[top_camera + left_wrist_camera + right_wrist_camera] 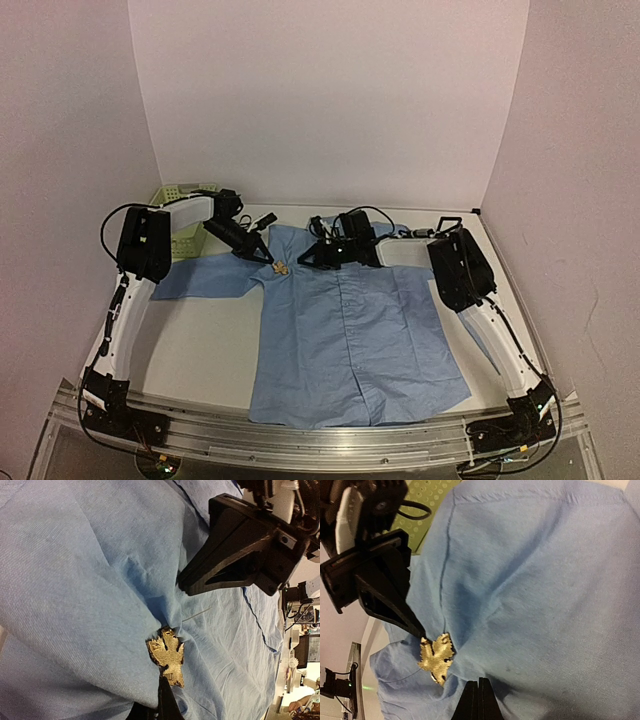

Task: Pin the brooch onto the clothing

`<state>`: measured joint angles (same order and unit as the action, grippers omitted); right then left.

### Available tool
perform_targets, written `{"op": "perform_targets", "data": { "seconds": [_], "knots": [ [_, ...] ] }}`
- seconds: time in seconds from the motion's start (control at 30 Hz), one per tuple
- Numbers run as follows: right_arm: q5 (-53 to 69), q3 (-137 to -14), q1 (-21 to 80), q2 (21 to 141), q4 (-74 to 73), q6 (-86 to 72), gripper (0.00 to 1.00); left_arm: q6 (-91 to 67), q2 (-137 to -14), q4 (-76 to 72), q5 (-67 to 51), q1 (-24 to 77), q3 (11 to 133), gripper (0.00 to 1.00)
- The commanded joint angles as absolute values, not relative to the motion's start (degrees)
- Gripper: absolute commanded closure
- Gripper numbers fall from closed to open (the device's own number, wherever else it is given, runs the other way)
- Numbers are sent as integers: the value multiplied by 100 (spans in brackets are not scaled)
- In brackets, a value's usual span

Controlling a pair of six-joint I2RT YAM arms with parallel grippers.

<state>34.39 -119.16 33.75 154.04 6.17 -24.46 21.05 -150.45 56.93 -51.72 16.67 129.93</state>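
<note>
Lying on the light blue button-up shirt (350, 340), far and left of the buttons, is the gold leaf-shaped brooch (168, 655). The left gripper (164, 687) pinches its edge. The right gripper (478, 686) is closed and empty beside it.

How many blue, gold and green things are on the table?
Blue: 1, the light blue cloth button-up shirt
Gold: 1, the small golden leaf-shaped brooch
Green: 1, the pale green plastic basket
Total: 3

Matt woven cloth shirt (75, 580); brooch (169, 655) textured, glinting gold metal
</note>
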Motion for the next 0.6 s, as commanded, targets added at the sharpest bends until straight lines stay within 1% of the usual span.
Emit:
{"op": "perform_targets", "data": {
  "seconds": [0.0,0.3,0.57],
  "knots": [
    [3578,-12252,3479,15706,659,-2613,100,2091,-14825,5616,-5227,1679,13071,100],
    [3990,-12320,3542,15769,1101,-2880,100,2068,-14847,5637,-5249,1688,13143,100],
    [4055,-12452,3622,15891,1275,-3064,100,2092,-14860,5672,-5249,1687,13180,100]
  ]
}}
